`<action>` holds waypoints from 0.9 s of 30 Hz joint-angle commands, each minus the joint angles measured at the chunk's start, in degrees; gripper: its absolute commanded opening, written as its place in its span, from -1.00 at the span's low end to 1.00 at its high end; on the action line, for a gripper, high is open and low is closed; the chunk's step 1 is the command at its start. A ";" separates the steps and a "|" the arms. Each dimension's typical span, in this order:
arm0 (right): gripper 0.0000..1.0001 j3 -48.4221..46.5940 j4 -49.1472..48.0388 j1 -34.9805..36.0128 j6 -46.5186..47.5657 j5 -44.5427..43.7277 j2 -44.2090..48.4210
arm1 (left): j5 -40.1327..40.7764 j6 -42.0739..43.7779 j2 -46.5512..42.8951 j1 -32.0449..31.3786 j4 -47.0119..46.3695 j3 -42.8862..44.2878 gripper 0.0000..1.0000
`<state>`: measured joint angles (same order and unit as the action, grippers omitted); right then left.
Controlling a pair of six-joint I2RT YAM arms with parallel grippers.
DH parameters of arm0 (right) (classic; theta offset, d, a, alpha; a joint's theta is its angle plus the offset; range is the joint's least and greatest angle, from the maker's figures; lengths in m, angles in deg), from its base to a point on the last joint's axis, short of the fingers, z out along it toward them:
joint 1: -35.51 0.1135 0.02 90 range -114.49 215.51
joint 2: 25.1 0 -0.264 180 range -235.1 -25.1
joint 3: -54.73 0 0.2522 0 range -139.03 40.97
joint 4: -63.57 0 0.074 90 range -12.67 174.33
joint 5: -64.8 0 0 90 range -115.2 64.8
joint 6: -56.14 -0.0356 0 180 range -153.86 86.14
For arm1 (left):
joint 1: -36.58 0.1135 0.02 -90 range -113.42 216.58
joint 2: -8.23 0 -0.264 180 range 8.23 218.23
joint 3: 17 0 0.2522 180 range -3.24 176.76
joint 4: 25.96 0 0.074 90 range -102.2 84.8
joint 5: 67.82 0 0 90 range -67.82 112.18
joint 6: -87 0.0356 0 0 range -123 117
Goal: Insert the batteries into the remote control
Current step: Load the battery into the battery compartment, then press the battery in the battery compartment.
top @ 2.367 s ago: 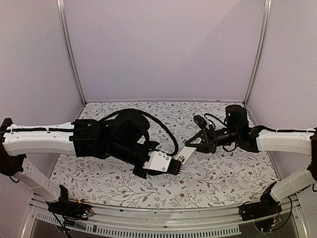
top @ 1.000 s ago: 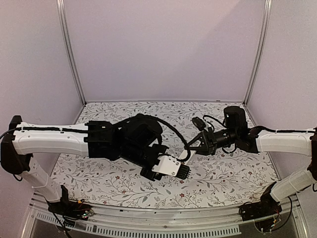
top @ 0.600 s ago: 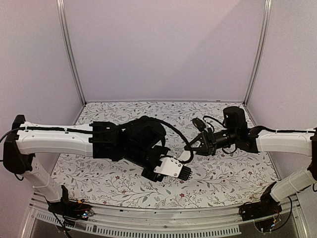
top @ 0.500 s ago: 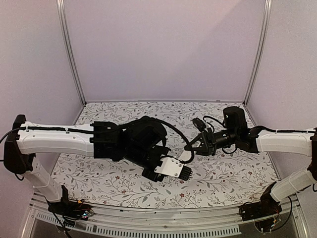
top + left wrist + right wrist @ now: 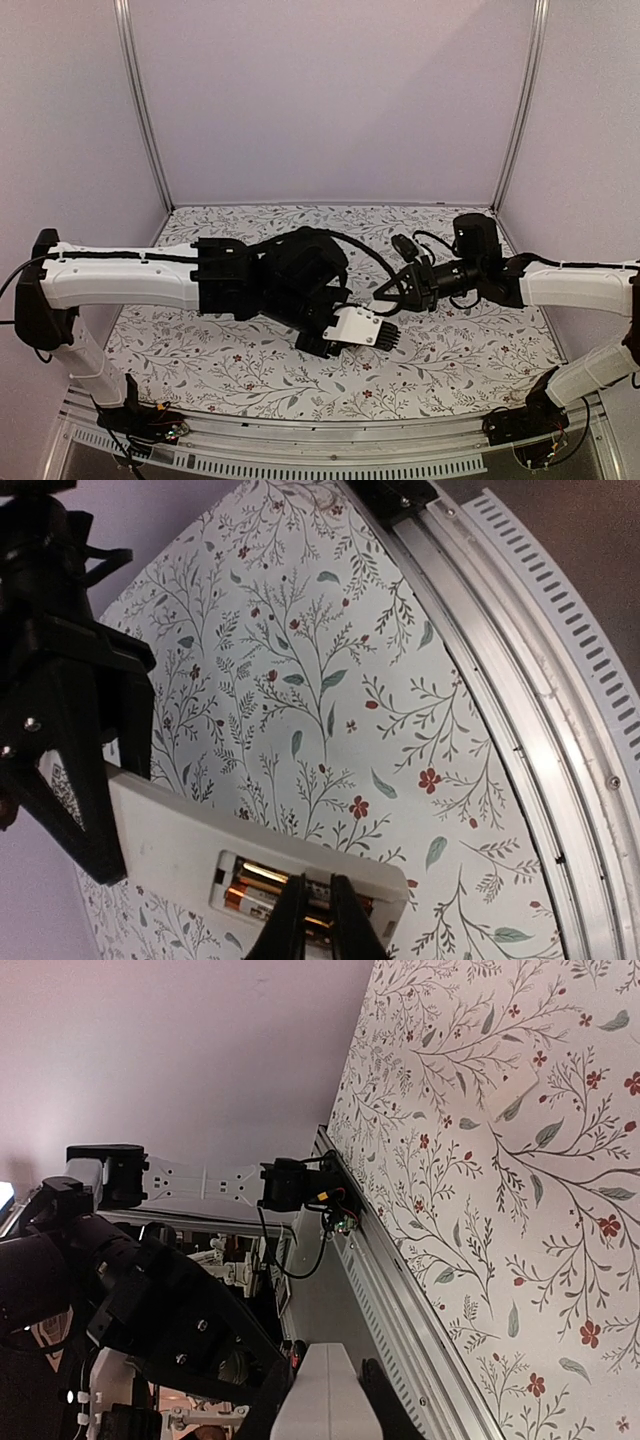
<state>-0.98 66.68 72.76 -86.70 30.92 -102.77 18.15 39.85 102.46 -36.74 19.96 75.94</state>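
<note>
Over the flowery desk (image 5: 470, 360), the white remote control (image 5: 180, 845) hangs in the air, gripped at one end by the right pincer (image 5: 325, 1400). The left pincer (image 5: 318, 925) is pinched shut, its tips on the two batteries (image 5: 255, 898) in the remote's open slot.

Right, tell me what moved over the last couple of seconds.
The left arm reached rightward across the table, bringing the left pincer over the remote control. Its nearly closed tips now sit at the batteries in the open compartment. Nothing was visibly picked up or released. The right pincer stayed about where it was, gripping the remote control's end.
</note>
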 commanded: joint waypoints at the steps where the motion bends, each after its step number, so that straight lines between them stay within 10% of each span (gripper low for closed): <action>1: -1.00 -0.89 0.10 -1.68 2.22 1.01 2.50 | 0.90 -4.22 -2.65 -0.77 -0.63 0.90 -0.71; 6: -1.00 -1.41 3.59 -2.46 6.39 -0.58 3.01 | 2.35 -12.46 -10.11 0.01 -11.18 -4.03 -0.17; 12: -1.00 -2.79 6.32 -2.94 10.73 -2.39 5.66 | 6.58 -33.43 -16.34 3.66 -16.53 -8.61 0.98; 27: -1.00 -8.55 15.92 -2.88 20.61 -4.93 10.49 | -9.84 -56.14 -7.75 9.05 -11.51 -4.03 0.45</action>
<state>-7.67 79.57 70.09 -68.85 26.94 -93.63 12.47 -11.52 93.11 -28.33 7.38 69.60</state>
